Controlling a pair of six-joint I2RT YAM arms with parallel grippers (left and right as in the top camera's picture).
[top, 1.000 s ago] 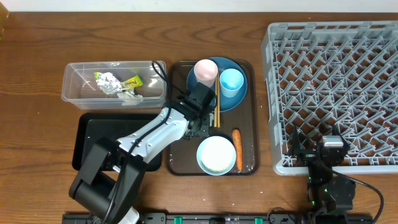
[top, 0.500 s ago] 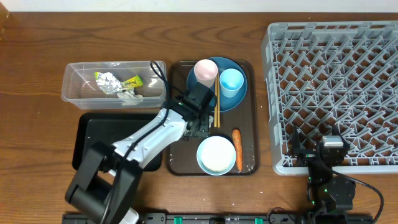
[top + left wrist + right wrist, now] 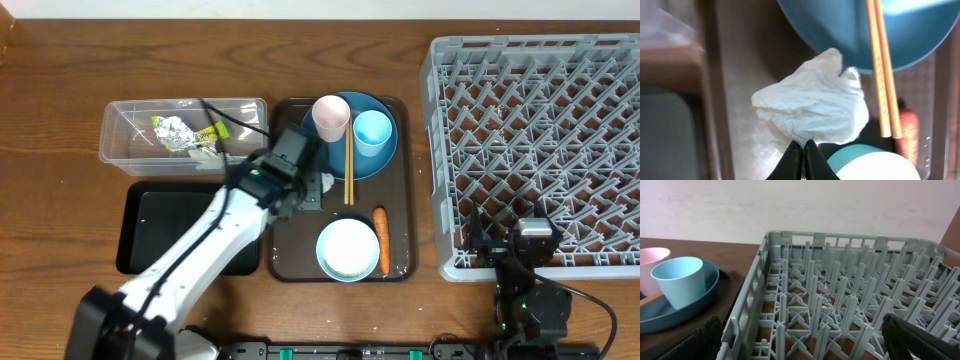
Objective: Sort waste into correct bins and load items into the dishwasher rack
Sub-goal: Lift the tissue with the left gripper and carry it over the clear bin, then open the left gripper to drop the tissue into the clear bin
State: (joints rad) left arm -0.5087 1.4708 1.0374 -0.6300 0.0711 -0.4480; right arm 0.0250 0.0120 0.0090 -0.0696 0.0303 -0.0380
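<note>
My left gripper is shut on a crumpled white tissue, held just over the brown serving tray between the dark-blue plate and the pale-blue bowl. On the plate stand a pink cup and a light-blue cup, with wooden chopsticks across its rim. An orange carrot lies beside the bowl. The clear tub holds silver foil and a yellow-green wrapper. My right gripper stands open at the grey rack's front edge, holding nothing.
A shallow black tray lies in front of the clear tub, left of the brown tray, with my left arm crossing over it. The rack fills the right side of the table. Bare wood shows at the far left and along the back.
My left arm has risen almost straight up with the tissue pinched in its fingers, away from the chopsticks. The right arm has not moved.
</note>
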